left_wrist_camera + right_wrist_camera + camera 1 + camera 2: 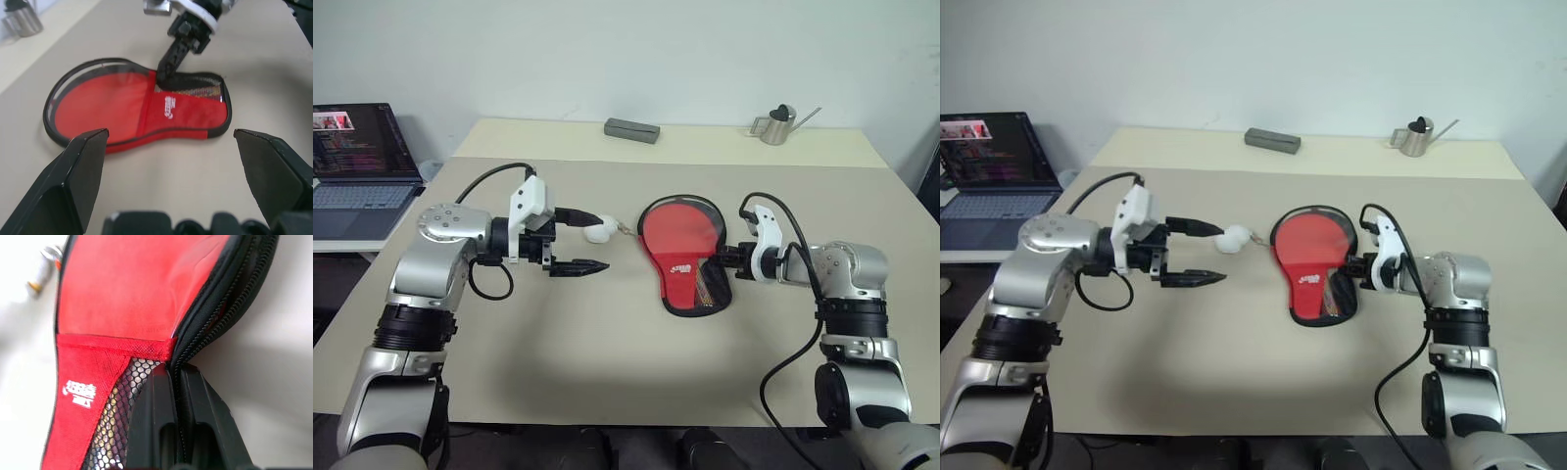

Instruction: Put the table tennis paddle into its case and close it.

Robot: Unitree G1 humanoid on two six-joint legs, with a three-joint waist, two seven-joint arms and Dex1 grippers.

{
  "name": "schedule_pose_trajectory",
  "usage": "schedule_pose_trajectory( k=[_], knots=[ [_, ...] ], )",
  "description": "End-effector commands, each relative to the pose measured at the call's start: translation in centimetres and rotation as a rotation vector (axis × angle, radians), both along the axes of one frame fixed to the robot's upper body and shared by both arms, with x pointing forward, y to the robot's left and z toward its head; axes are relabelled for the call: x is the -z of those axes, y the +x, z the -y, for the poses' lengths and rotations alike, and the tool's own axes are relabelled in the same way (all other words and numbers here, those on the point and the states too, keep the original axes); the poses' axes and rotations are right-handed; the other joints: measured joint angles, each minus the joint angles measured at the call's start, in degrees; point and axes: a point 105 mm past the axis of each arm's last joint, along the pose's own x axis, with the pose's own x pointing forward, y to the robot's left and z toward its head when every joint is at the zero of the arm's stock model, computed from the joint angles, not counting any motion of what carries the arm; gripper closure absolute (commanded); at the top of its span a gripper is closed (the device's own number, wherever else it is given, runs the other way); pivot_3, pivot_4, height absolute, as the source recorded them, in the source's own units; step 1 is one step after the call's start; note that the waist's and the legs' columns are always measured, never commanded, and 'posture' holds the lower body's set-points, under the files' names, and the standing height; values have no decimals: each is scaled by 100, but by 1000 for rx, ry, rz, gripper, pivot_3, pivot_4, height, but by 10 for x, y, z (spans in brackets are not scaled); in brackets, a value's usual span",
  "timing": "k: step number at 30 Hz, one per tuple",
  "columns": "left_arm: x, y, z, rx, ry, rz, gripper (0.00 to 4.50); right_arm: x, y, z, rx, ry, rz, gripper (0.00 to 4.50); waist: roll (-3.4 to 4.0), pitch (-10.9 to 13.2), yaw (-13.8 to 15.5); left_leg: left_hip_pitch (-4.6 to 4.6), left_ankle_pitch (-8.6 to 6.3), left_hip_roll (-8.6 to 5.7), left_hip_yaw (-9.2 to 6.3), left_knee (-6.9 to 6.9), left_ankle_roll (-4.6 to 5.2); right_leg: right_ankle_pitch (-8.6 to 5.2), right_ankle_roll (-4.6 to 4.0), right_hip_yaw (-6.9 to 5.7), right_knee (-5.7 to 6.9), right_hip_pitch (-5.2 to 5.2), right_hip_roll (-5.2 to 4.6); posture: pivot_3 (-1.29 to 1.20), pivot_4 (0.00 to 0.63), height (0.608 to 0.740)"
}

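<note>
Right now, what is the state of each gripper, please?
Left gripper: open, holding nothing.
Right gripper: closed on the zipper edge of the case.

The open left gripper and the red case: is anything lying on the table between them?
Only the white pom-pom charm, near the left gripper's upper finger and tethered to the case. Otherwise the table between them is bare. The right gripper is shut on the case's zip edge.

Beige table [607, 372] against a pale wall [626, 49], laptop [357, 162] alongside.
</note>
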Motion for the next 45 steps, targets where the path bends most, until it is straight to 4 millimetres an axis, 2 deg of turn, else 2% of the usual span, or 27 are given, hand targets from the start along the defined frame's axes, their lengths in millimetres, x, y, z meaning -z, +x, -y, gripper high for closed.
schedule_pose_trajectory(
  k=[1,8,16,23,34,45],
  knots=[
    [-10,-7,8,50,3,47,0,-10,-14,10,7,-7,13,4477,0,0,2,0,0,0,-1,0,0,0,0,-1,0,1,0,0,150,740],
    [-3,-24,22,144,4,2,0,4,-44,22,2,-33,-15,4477,0,0,0,0,-1,-1,0,-1,1,-1,1,0,-2,1,1,0,150,740],
    [-1,-35,36,225,-4,-33,0,11,-61,30,27,-22,-9,4477,0,-1,1,0,-1,-3,-5,-3,1,-1,1,-4,-5,5,1,0,150,740],
    [7,-48,47,316,2,-82,0,18,-83,28,1,-10,-18,4477,-1,-2,9,-1,-1,-4,-10,-4,1,-2,2,-4,-10,9,1,0,150,740],
    [22,-75,54,483,55,-162,0,33,-116,19,-70,-4,-91,4477,-2,-3,-3,0,-1,-3,-25,-6,1,-2,1,-13,-26,21,4,0,150,740],
    [25,-79,53,504,58,-177,0,41,-144,22,-108,-14,-154,4477,-5,-8,-3,0,-2,-4,-56,-8,2,-3,1,-22,-51,45,5,0,150,740]
  ],
)
